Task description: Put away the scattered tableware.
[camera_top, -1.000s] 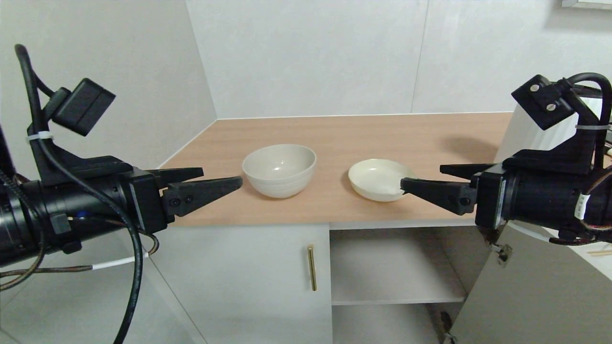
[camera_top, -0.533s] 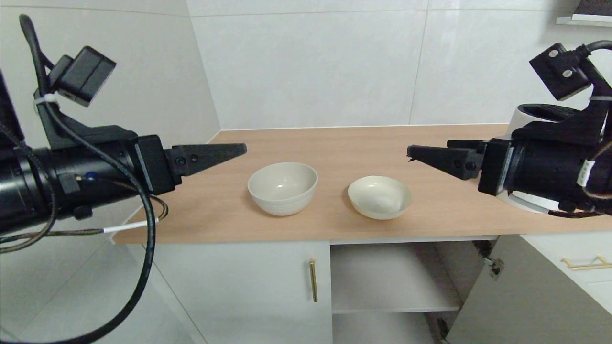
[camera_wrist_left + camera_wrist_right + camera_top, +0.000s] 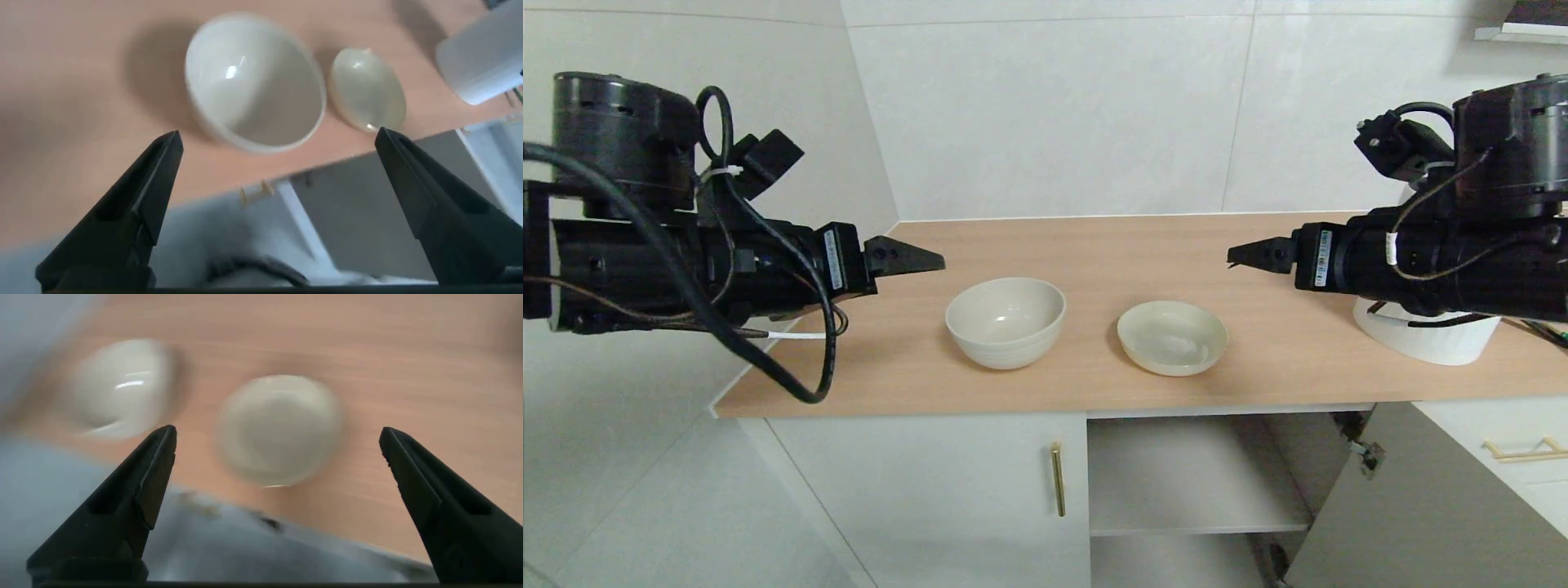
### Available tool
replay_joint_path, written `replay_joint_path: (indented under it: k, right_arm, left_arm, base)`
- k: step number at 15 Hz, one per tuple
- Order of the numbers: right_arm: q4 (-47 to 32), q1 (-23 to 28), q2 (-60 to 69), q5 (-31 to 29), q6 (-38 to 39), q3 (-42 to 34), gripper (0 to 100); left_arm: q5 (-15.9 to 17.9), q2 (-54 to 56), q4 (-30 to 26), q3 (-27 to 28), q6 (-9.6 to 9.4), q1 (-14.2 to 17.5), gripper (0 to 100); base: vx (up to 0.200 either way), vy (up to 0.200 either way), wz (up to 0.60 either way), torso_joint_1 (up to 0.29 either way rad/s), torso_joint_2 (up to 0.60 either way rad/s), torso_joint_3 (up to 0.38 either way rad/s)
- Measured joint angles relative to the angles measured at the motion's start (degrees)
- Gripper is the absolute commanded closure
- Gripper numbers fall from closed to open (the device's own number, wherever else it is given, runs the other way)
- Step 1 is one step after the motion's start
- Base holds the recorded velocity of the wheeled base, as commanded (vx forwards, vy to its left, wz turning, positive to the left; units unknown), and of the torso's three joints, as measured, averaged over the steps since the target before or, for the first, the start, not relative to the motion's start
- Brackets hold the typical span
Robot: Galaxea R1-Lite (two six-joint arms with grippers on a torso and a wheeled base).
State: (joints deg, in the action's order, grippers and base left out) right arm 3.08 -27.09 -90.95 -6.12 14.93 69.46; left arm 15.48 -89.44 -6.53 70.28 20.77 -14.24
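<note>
on the table (image 3: 1094,245) the shallow bowl (image 3: 1172,336) is set just right of the deep bowl (image 3: 1005,320). the left gripper (image 3: 278,139) is held nearer the deep bowl, above and to its left, and the right gripper (image 3: 278,433) well to its right. both pairs of fingers are spread wide.

Wooden countertop (image 3: 1094,245) abuts a white tiled wall (image 3: 1054,114). A white round appliance (image 3: 1421,341) stands at its right end. Below: closed cabinet door (image 3: 931,490) with upright brass handle (image 3: 1055,480); beside it, an open compartment with a shelf (image 3: 1192,500), its door (image 3: 1413,506) swung outward.
</note>
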Motion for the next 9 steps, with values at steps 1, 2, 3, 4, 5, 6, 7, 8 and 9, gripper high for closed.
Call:
replay_joint_path:
  k: [1,2,3,4,5,6,7,8,9]
  right_arm:
    - [-0.9,-0.6,-1.2,-2.1,1.3,1.3,0]
    - [-1.1,-1.1,-2.4,-3.1,2.1,2.2,0]
    - [-1.1,-1.4,-3.5,-3.6,2.3,2.8,0]
    - [-1.2,-1.6,-4.4,-3.7,2.4,3.2,0]
    - [-1.2,-1.6,-5.1,-3.8,2.5,3.4,0]
    - [-1.2,-1.7,-5.6,-3.8,2.5,3.5,0]
    - [-1.1,-1.7,-6.0,-3.8,2.5,3.6,0]
    - [-1.1,-1.7,-6.2,-3.8,2.5,3.6,0]
    - [-1.1,-1.8,-6.4,-3.8,2.5,3.5,0]
  left_arm:
    - [-0.4,-1.2,-2.9,2.2,1.21,0.1,0]
    - [-2.0,-2.8,-4.7,4.3,1.94,0.1,0]
    - [-4.9,-4.5,-5.7,5.7,2.21,0.1,0]
    - [-8.0,-6.1,-5.9,6.6,2.24,-0.1,0]
    - [-11.9,-8.2,-6.1,7.6,2.24,-0.6,0]
    - [-14.4,-10.2,-6.2,8.5,2.27,-1.4,0]
    - [-15.6,-11.8,-6.1,9.2,2.32,-2.2,0]
    - [-16.6,-13.4,-6.0,9.9,2.29,-2.8,0]
    - [-17.7,-14.8,-6.0,10.6,2.32,-3.3,0]
  base:
    - [0.0,0.0,0.0,0.0,0.0,0.0]
    - [0.0,0.0,0.0,0.0,0.0,0.0]
    - [0.0,0.0,0.0,0.0,0.0,0.0]
    - [0.0,0.0,0.0,0.0,0.0,0.0]
    - [0.0,0.0,0.0,0.0,0.0,0.0]
    - [0.0,0.0,0.0,0.0,0.0,0.0]
    - [0.0,0.0,0.0,0.0,0.0,0.0]
    - [0.0,0.0,0.0,0.0,0.0,0.0]
    - [0.0,0.0,0.0,0.0,0.0,0.0]
